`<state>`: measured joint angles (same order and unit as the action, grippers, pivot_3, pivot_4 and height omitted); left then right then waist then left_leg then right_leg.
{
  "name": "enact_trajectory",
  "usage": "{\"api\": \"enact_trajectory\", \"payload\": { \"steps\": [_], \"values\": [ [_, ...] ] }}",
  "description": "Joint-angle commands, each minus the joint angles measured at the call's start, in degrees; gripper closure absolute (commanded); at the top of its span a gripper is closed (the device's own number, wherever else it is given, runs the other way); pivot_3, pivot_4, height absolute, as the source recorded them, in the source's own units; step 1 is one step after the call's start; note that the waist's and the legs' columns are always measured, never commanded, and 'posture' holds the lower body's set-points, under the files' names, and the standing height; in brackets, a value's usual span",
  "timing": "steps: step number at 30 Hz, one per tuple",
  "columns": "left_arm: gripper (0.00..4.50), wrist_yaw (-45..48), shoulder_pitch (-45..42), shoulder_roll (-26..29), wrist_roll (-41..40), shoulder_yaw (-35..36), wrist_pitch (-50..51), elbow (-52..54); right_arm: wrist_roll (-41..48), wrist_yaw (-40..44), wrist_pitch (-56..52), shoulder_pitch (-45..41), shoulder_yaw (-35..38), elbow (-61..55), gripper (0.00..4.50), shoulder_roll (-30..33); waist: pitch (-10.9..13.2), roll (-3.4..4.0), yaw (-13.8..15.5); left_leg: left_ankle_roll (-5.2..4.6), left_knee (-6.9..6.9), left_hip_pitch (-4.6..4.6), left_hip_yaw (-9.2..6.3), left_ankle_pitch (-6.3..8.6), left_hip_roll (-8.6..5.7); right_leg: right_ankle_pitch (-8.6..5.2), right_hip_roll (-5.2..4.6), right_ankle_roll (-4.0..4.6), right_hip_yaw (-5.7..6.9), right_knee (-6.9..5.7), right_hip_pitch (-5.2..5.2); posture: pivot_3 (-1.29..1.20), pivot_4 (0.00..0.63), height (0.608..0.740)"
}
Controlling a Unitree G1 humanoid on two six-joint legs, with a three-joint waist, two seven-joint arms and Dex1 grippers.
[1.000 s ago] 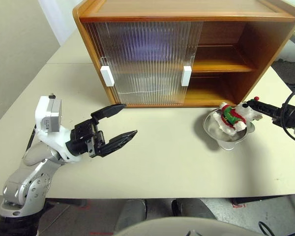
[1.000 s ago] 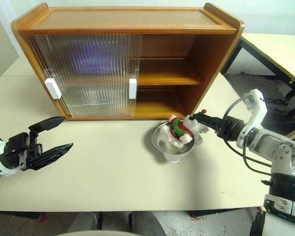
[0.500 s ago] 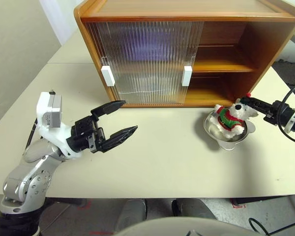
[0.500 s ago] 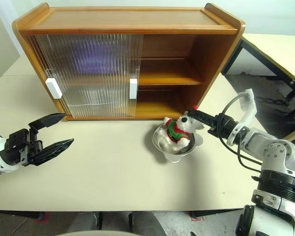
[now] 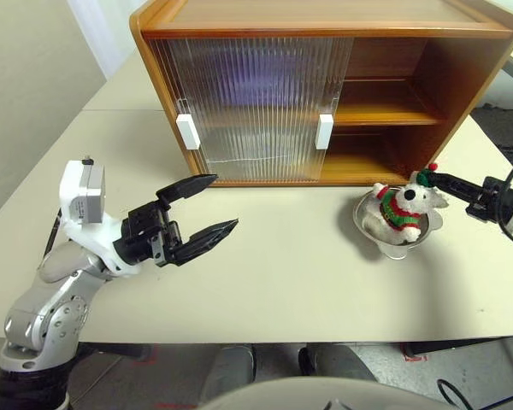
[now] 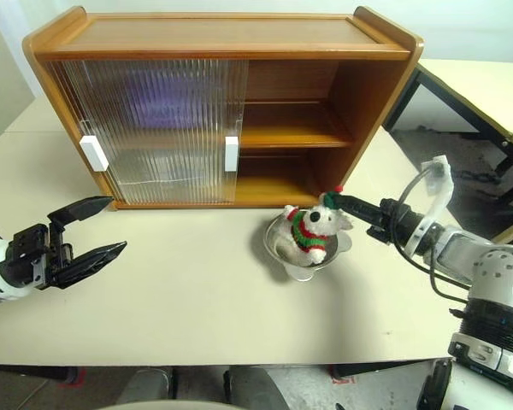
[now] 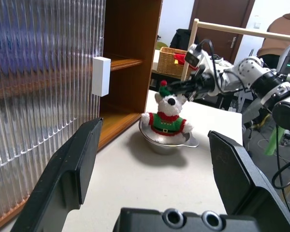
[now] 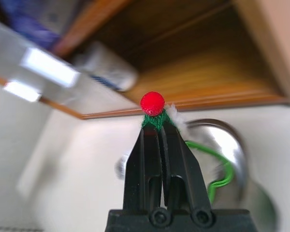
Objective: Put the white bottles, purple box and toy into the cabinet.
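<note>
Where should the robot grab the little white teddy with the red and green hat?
By its hat, from the right: the small white plush bear sits upright in the round steel bowl, hat on top. The right tool is already shut on the hat.

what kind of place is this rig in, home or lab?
Most likely a lab or workshop staged with household props. A wooden cabinet stands on a plain work table, a wicker basket sits behind, and a person sits near a door.

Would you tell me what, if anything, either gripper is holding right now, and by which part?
The right gripper is shut on the toy, pinching its red-and-green hat at the tip, while the bear sits in the steel bowl. The left gripper holds nothing.
</note>
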<state>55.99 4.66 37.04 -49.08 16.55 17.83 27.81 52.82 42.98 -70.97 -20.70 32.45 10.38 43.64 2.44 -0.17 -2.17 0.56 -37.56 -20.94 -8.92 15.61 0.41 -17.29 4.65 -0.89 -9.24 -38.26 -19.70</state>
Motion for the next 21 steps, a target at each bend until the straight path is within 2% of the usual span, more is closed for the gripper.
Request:
{"api": "enact_trajectory", "payload": {
  "steps": [1,11,17,21],
  "values": [
    [0.0,1.14,0.72,-0.21,1.21,0.21,-1.09,-1.35,6.26,0.42,-5.23,-2.58,3.16,-1.68,4.46,0.38,0.0,0.02,-0.02,0.0,-0.02,0.0,0.0,0.0,0.0,0.0,0.13,0.0,-0.01,0.0,0.0,-0.07,0.054,0.74],
    [0.0,2.85,1.26,-0.52,1.97,0.12,-2.53,-2.84,16.95,-8.94,-7.81,-10.63,12.62,2.04,4.46,-3.93,0.0,0.04,-0.22,-0.04,-0.13,-0.02,-0.1,0.03,0.12,0.05,0.23,0.08,-0.04,-0.02,-0.01,-0.07,0.054,0.74],
    [0.0,3.08,0.76,-0.17,1.82,0.4,-2.26,-3.15,22.94,-20.55,1.54,-17.53,19.12,4.82,4.46,-10.22,-0.03,0.07,-0.49,-0.17,-0.12,-0.03,-0.16,0.11,0.2,0.18,0.21,0.28,-0.04,-0.02,-0.08,-0.07,0.052,0.74],
    [0.0,3.77,0.67,0.09,1.92,0.84,-2.5,-3.83,24.22,-26.72,9.28,-19.12,19.68,3.63,4.46,-15.03,-0.05,0.11,-0.6,-0.35,-0.07,-0.04,-0.26,0.22,0.24,0.3,0.23,0.53,-0.02,-0.02,-0.12,-0.07,0.049,0.74]
  ]
}}
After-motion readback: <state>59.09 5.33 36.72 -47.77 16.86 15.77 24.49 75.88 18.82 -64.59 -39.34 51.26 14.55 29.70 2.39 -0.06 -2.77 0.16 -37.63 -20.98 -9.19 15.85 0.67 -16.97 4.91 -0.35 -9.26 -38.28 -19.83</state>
